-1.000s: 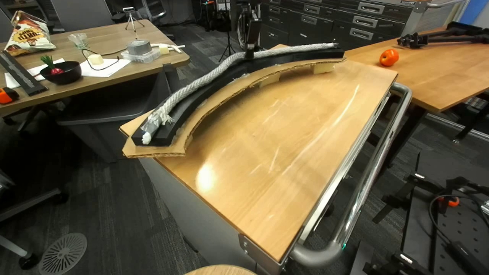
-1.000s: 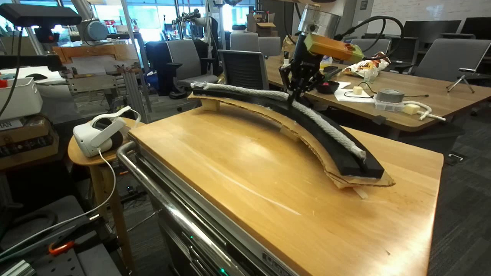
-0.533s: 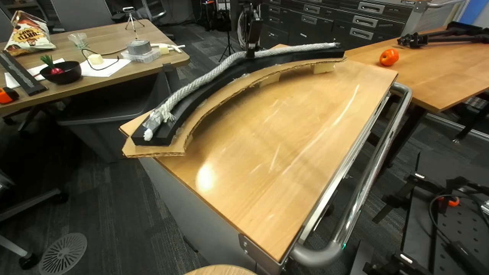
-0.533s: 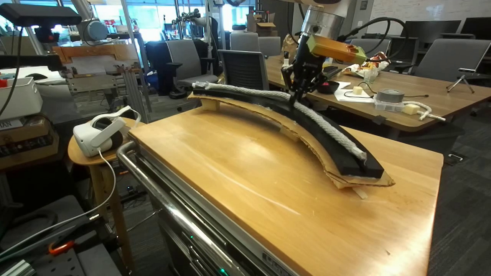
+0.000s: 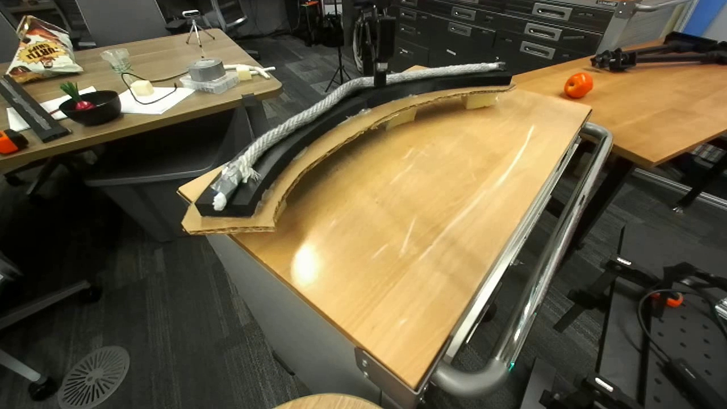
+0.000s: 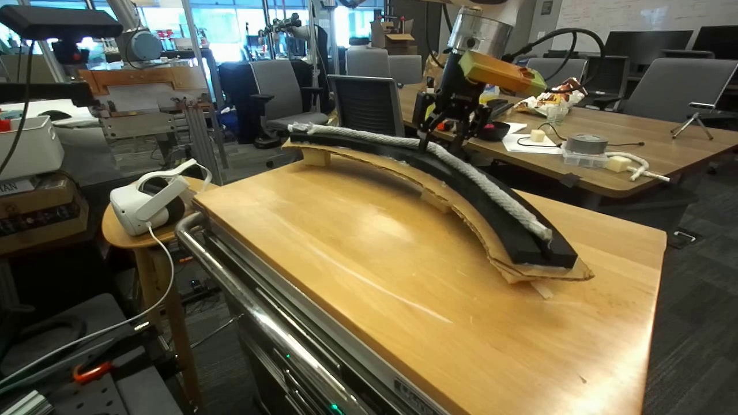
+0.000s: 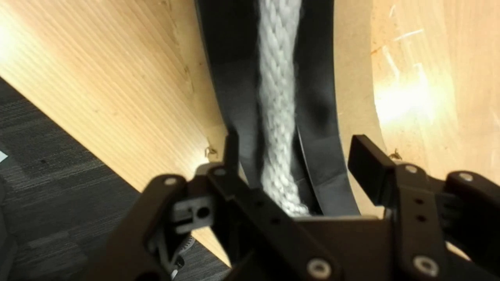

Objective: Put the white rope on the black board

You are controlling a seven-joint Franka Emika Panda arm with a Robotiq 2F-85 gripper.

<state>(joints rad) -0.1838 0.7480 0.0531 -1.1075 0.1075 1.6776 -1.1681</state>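
Observation:
The white rope (image 7: 277, 78) lies lengthwise along the curved black board (image 7: 318, 93), well inside its edges in the wrist view; lower down it bends rightward beside a groove's edge. In an exterior view the frayed, tape-wrapped rope end (image 5: 230, 180) rests near the board's close end. My gripper (image 7: 297, 150) is over the middle of the board with its jaws spread wide, one finger on each side of the rope and neither seen touching it. Both exterior views show the gripper (image 6: 442, 144) low at the rope, partly hiding it. Part of the rope is hidden beneath the gripper in the wrist view.
Cardboard (image 5: 267, 222) under the board sticks out past its edge and stands on small blocks above the wooden tabletop (image 5: 409, 227). A shiny metal rail (image 5: 539, 284) runs along one table side. Behind stands another table with a black bowl (image 6: 492, 131) and tape.
My gripper was shut at the rope's middle and has spread its fingers apart, after a small sideways shift. The taped rope end has moved slightly back along the board.

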